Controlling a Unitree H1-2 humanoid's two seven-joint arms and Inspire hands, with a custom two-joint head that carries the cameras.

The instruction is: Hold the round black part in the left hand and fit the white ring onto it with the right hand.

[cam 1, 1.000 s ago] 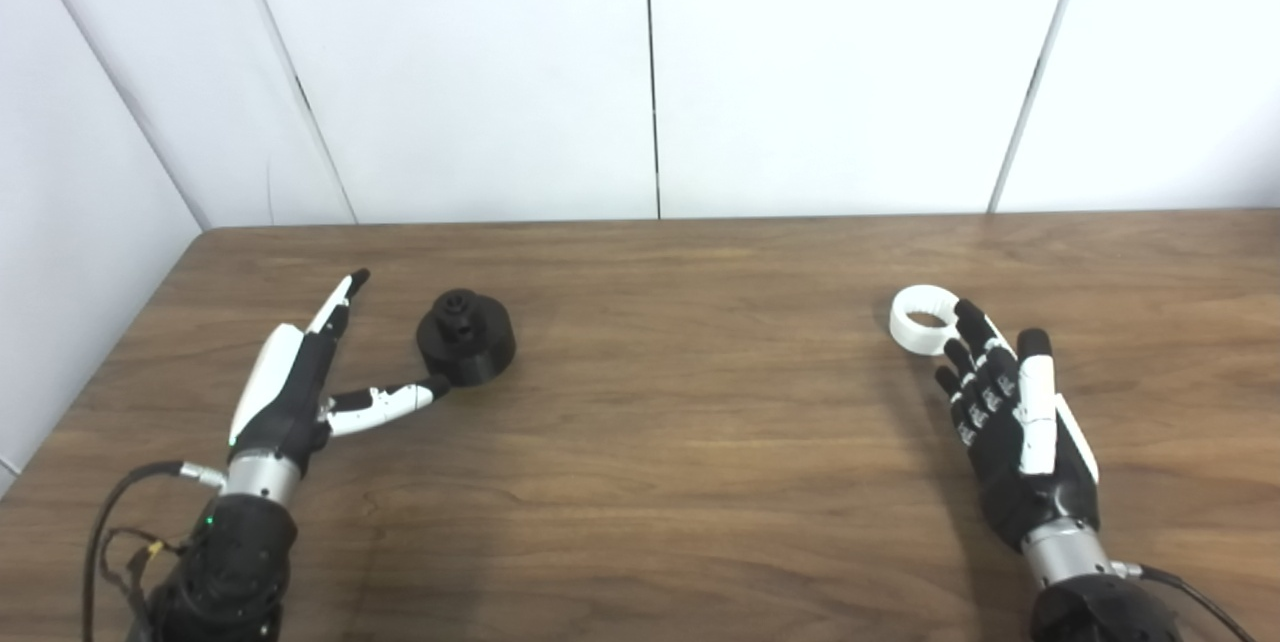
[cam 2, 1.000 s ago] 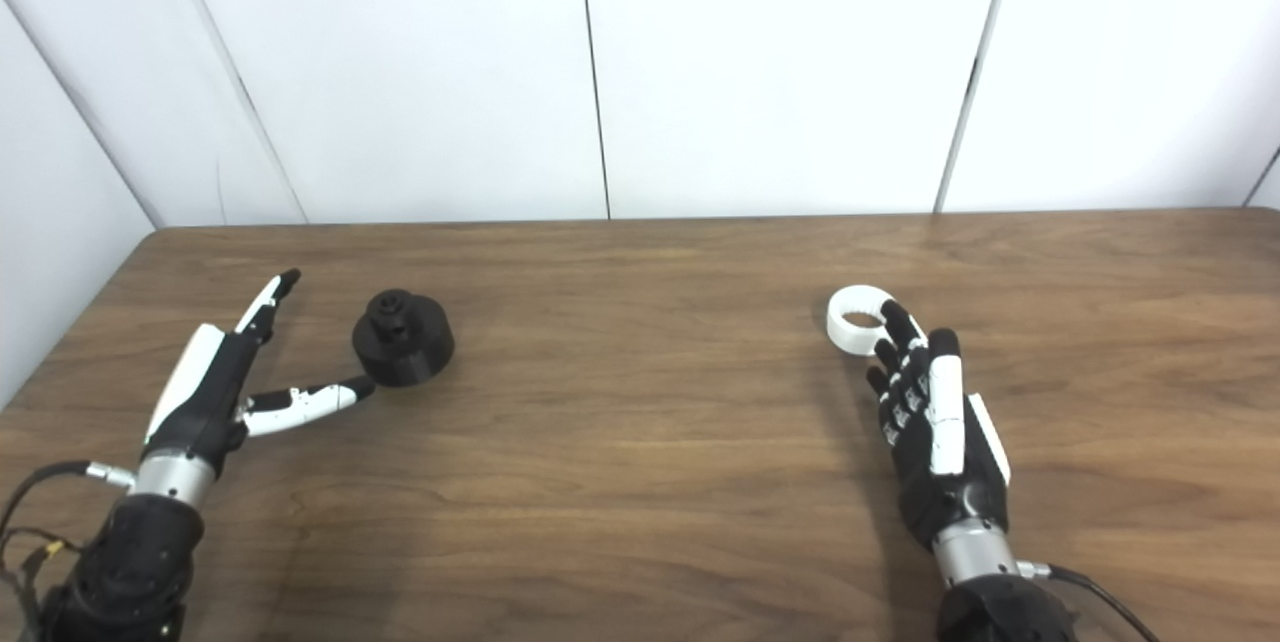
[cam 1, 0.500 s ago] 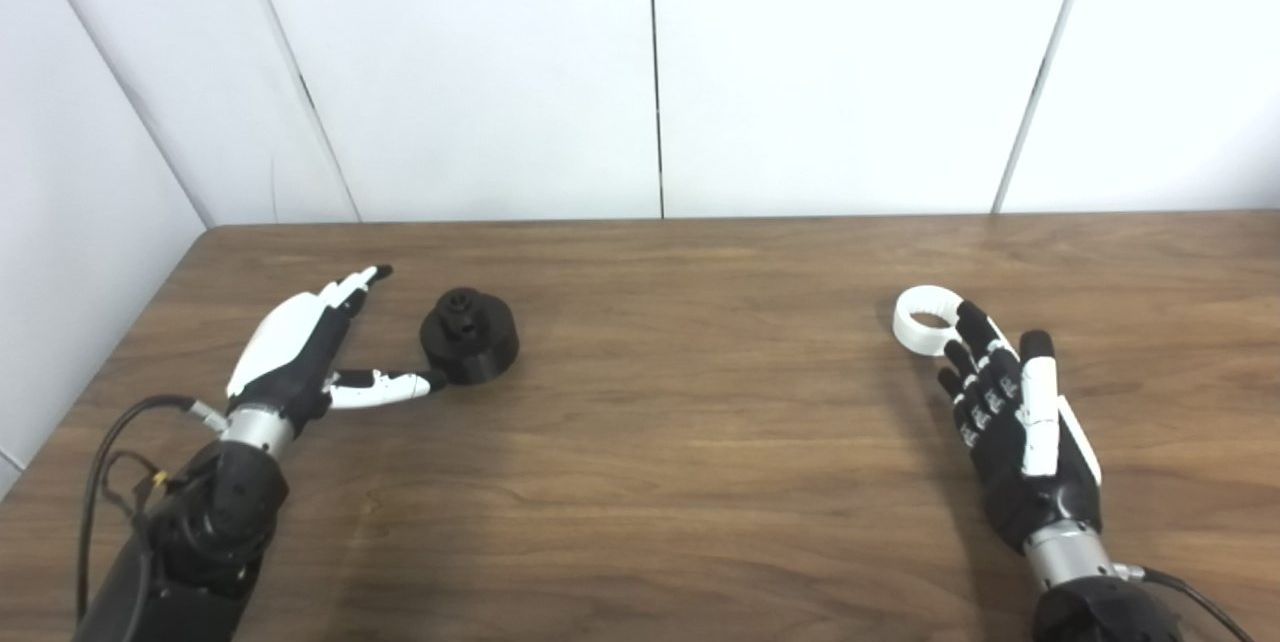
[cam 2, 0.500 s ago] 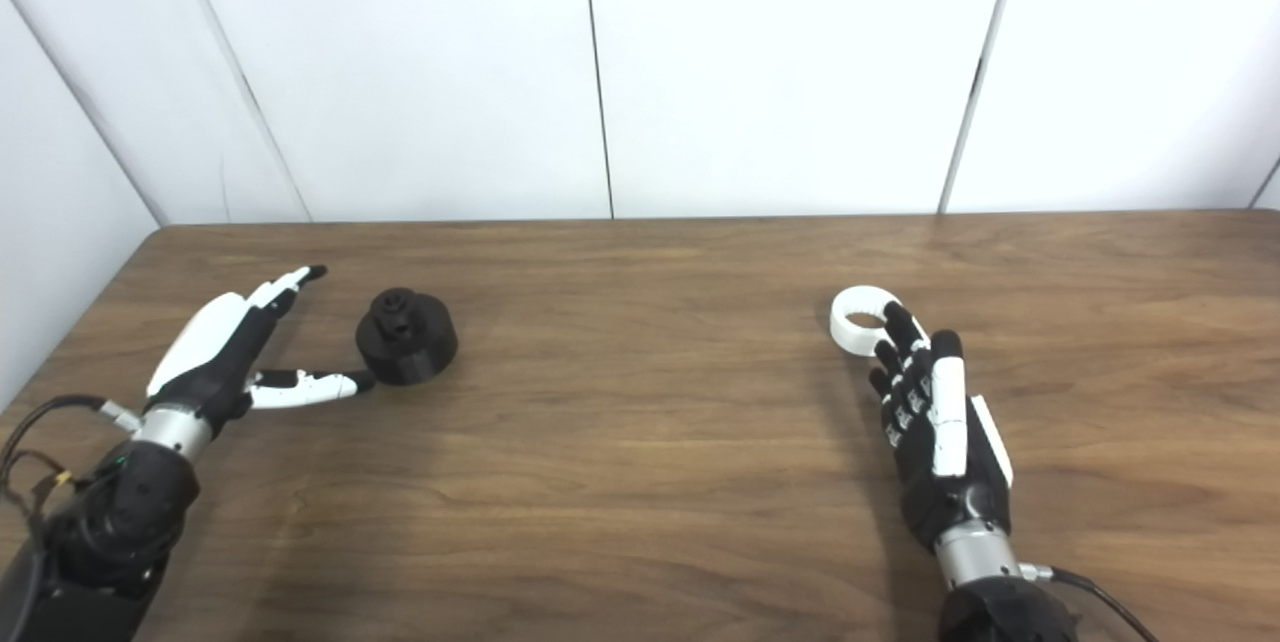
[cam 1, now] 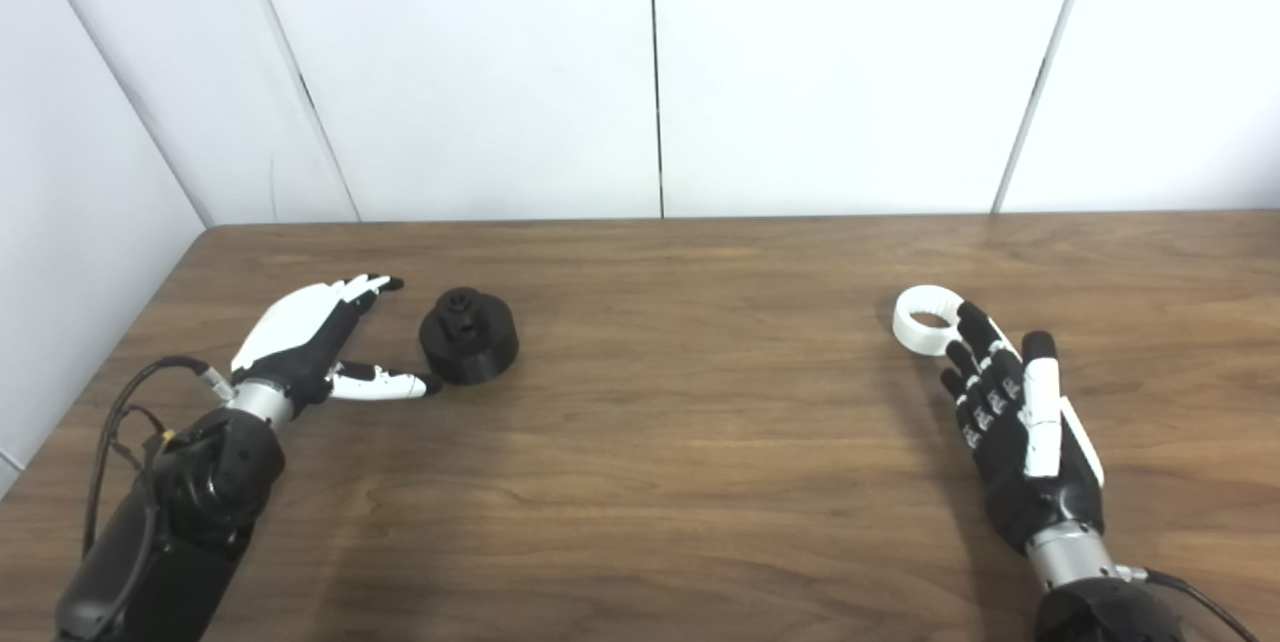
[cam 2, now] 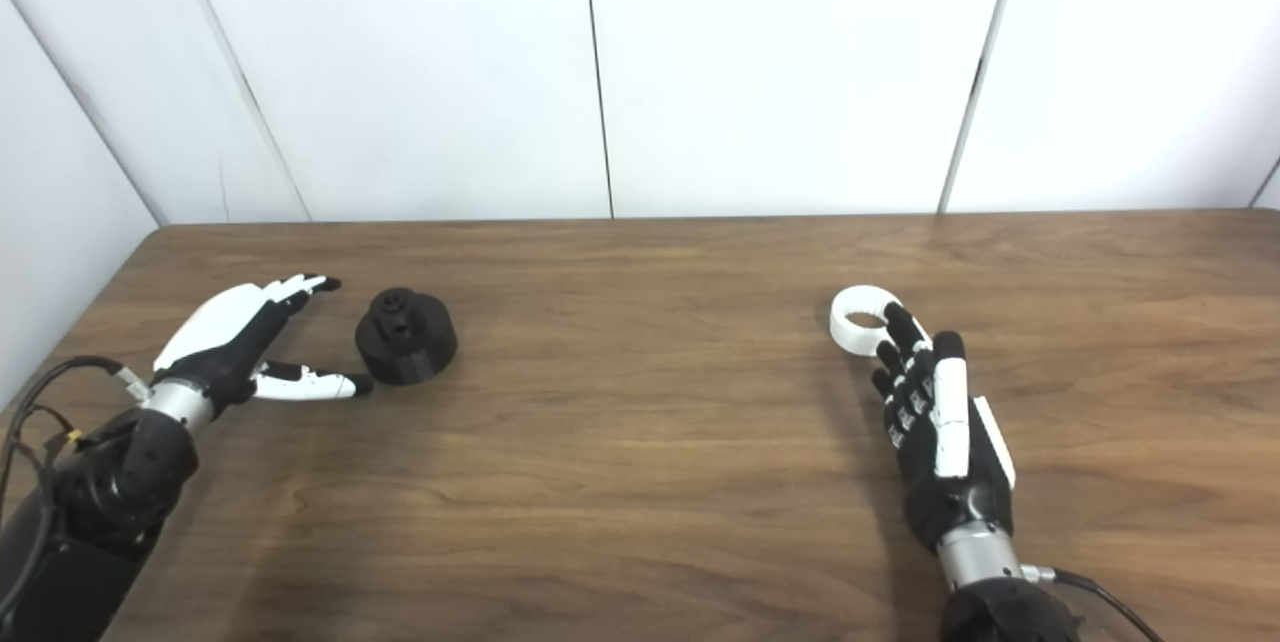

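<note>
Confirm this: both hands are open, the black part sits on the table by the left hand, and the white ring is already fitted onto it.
Wrong on the ring. The left eye view shows the white ring lying on the table by the right hand, far from the black part. The left hand is open too.

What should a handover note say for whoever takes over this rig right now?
Left hand: open, holding nothing, just left of the round black part, thumb tip close to its base.
Right hand: open, palm up above the wooden table, fingertips near the white ring; ring not gripped.
Both parts lie on the table, far apart.
Done: nothing grasped yet.
Left: grasp the black part with the left hand, pick up the ring with the right, fit them together.
</note>
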